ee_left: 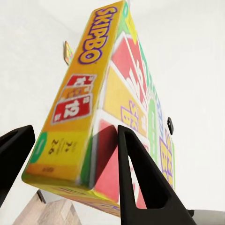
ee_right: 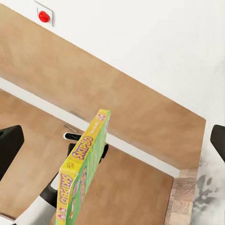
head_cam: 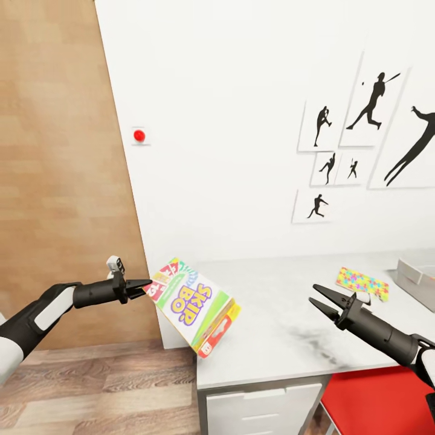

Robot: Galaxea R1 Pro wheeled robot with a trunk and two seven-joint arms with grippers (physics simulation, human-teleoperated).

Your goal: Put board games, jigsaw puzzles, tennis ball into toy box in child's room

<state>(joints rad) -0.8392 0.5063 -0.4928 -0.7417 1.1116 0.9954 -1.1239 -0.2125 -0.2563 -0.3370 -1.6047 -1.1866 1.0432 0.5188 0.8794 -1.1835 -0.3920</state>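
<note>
Head view: the white wall (head_cam: 241, 121) of the child's room takes up most of the scene, with black athlete silhouette pictures (head_cam: 368, 103) at 2 o'clock and a red button (head_cam: 139, 136) at 10 o'clock. The pale table (head_cam: 290, 326) spreads from centre toward 4 o'clock, with white drawer fronts (head_cam: 260, 411) beneath and a red seat (head_cam: 380, 399) at 5 o'clock.

The Skip-Bo board game (head_cam: 193, 305) hangs tilted at the table's near-left corner, part over the top and part over the wood-plank floor (head_cam: 96, 386). The left gripper (head_cam: 147, 284) pinches the box's upper-left corner from the 9 o'clock side; in the left wrist view its two dark fingers (ee_left: 136, 168) sit clamped on either face of the box (ee_left: 93, 108).

The toy box (head_cam: 417, 279) sits at 3 o'clock by the frame edge; what it holds cannot be seen. Just beside it, toward 9 o'clock, a jigsaw puzzle (head_cam: 361, 283) lies flat on the table.

The right gripper (head_cam: 319, 301) hovers above the table at 4 o'clock, jaws spread wide with nothing between them, well apart from the game. The right wrist view catches the box (ee_right: 82, 173) edge-on.
</note>
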